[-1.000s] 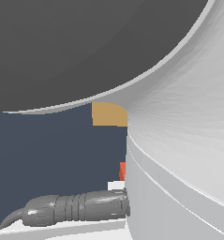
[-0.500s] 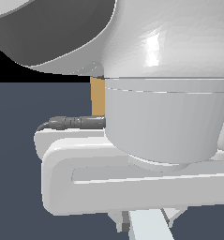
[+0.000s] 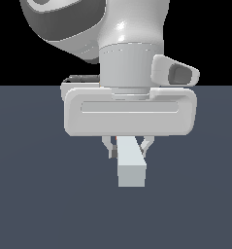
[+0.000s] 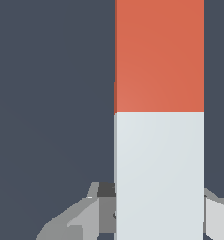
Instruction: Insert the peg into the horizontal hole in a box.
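Note:
The peg (image 3: pixel 131 165) is held level under the hand, its white end facing the exterior camera, with a sliver of red-orange showing behind it. My gripper (image 3: pixel 127 148) is shut on the peg's white part, one finger on each side. In the wrist view the peg (image 4: pixel 159 117) fills the picture lengthwise, red-orange on the far half and white on the near half. There the gripper (image 4: pixel 155 211) clamps the white half, with grey fingers (image 4: pixel 83 218) showing beside it. The box and the hole are out of view in both pictures.
The dark blue-grey floor (image 3: pixel 35 194) spreads under the hand. The arm's white and grey links (image 3: pixel 112 34) fill the upper part of the exterior view and block what lies behind them.
The arm has shifted in the exterior view, so the whole hand and the peg's white end now show. The tan box glimpsed behind the arm earlier is now hidden.

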`<state>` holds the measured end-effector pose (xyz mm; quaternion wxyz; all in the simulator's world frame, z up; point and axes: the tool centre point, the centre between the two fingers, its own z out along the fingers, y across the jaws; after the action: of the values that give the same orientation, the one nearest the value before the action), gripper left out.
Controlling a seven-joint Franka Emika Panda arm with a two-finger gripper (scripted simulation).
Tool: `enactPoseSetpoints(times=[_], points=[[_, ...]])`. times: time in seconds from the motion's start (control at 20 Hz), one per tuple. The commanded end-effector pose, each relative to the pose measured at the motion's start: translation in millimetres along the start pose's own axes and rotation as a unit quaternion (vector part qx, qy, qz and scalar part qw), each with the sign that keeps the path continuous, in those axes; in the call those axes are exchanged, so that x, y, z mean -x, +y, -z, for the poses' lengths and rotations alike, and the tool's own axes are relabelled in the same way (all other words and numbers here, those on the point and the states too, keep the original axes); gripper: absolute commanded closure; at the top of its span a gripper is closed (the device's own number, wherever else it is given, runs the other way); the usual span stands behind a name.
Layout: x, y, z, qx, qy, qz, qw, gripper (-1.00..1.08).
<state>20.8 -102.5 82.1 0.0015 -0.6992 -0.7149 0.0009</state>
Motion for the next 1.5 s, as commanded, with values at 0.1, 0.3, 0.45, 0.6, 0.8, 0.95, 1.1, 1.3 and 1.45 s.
enactPoseSetpoints(times=[0.1,0.3,0.45,0.6,0.8,0.95,1.1,1.3,1.45], points=[[-45,-5,20,0.002,0.0,-0.012,0.9999,1.08],[-82,-7,35,0.002,0.0,-0.021,0.9998,1.08],[-104,-8,44,0.002,0.0,-0.027,0.9996,1.08],[-121,-8,51,0.002,-0.001,-0.031,0.9995,1.08],[-136,-8,57,0.002,-0.001,-0.035,0.9994,1.08],[-140,-8,59,0.002,-0.001,-0.036,0.9994,1.08],[-140,-8,59,0.002,-0.001,-0.036,0.9994,1.08],[-141,-7,58,0.001,0.0,-0.036,0.9994,1.08],[-145,-4,62,0.003,0.0,-0.037,0.9993,1.08]])
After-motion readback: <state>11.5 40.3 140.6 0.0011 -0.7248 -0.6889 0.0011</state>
